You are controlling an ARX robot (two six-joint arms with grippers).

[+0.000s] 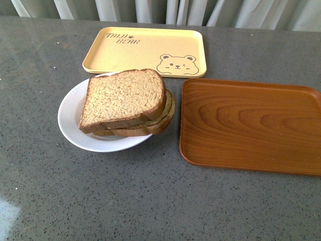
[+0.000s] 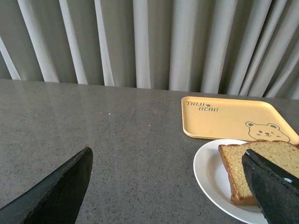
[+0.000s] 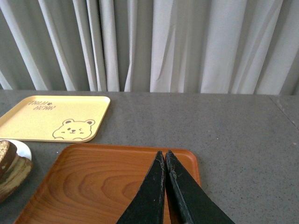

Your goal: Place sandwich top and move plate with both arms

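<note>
Bread of the sandwich top (image 1: 123, 96) lies askew atop the stack on the plate (image 1: 67, 119), left of centre. It looks soft and light; the plate, stiff and slick, wants opposite rim grips. Empty, the left pincer (image 2: 167, 154) gapes; the right pincer (image 3: 164, 154) is pinched closed.

1. We see our left gripper (image 2: 166, 153) as two matte black fingers (image 2: 60, 191), each a broad wedge that narrows to a blunt tip, with a coarse, grainy surface like felt.
2. The finger nearer the yellow tray (image 2: 224, 121) has a flat, lighter-looking edge running along its length and one small pale bluish spot on that edge.
3. Our right gripper (image 3: 165, 153) shows two slim black fingers, long and sharply pointed, with slightly ragged, greyish inner edges.
</note>
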